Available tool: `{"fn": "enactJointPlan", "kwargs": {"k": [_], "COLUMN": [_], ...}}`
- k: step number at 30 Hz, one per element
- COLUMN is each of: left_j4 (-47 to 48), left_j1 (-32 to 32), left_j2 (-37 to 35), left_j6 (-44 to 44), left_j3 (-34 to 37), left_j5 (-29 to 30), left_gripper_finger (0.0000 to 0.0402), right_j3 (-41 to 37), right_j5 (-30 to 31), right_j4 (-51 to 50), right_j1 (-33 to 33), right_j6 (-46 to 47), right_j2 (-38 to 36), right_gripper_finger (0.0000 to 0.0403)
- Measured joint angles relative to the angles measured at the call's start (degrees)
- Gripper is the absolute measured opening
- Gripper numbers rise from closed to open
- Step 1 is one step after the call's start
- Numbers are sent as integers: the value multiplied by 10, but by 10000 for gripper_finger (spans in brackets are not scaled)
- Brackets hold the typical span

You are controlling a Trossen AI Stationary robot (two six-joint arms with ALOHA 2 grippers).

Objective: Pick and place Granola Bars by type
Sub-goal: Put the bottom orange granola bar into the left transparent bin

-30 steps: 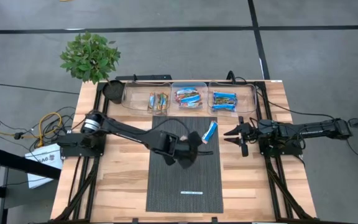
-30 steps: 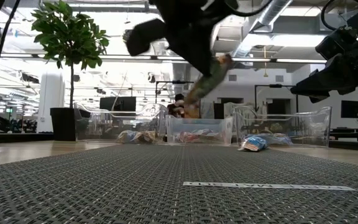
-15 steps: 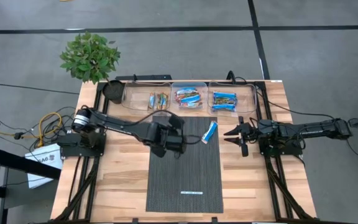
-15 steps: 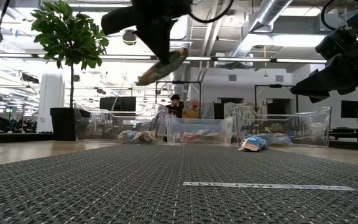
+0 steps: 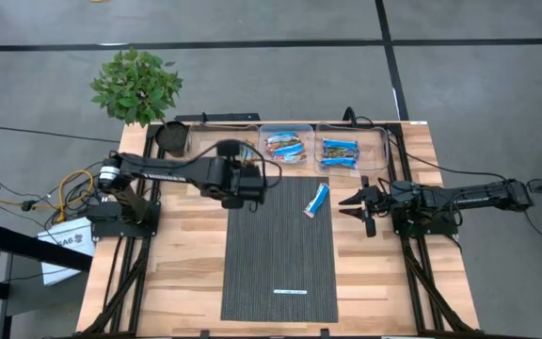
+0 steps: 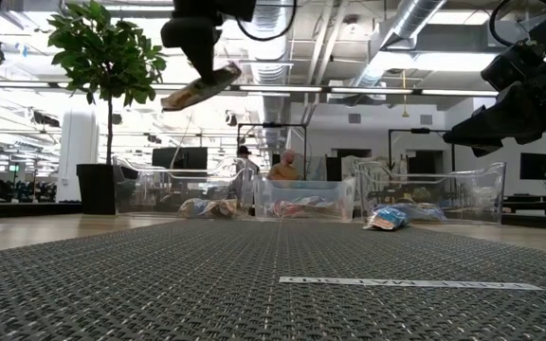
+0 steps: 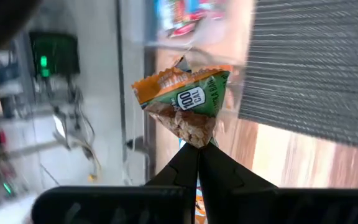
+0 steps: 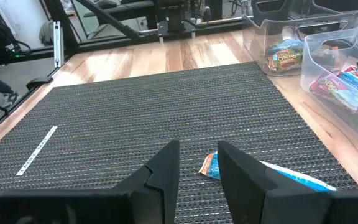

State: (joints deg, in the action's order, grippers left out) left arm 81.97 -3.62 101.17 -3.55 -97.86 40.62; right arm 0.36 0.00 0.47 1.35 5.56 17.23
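Left gripper (image 7: 197, 155) is clamped on a tan-orange granola bar (image 7: 185, 102), carried aloft near the left bin (image 5: 216, 149). Light, crinkly, slippery; pinch the wrapper's end seam. Right gripper (image 8: 197, 163) waits part-open, empty, to the right of the blue bar (image 5: 317, 199) on the mat (image 5: 280, 264).
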Motion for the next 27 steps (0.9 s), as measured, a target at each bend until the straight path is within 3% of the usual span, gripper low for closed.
{"fn": "enactJointPlan", "kwargs": {"k": [12,20,27], "left_j4": [60,62,62], "left_j1": [38,67,96], "left_j2": [-38,-43,-43], "left_j6": [-304,-450,-518], "left_j3": [0,0,0], "left_j5": [120,142,144], "left_gripper_finger": [2,2,2], "right_j3": [0,0,0], "right_j5": [0,0,0], "right_j4": [0,0,0], "right_j1": [0,0,0], "right_j6": [0,0,0], "right_j2": [0,0,0], "right_gripper_finger": [102,102,102]}}
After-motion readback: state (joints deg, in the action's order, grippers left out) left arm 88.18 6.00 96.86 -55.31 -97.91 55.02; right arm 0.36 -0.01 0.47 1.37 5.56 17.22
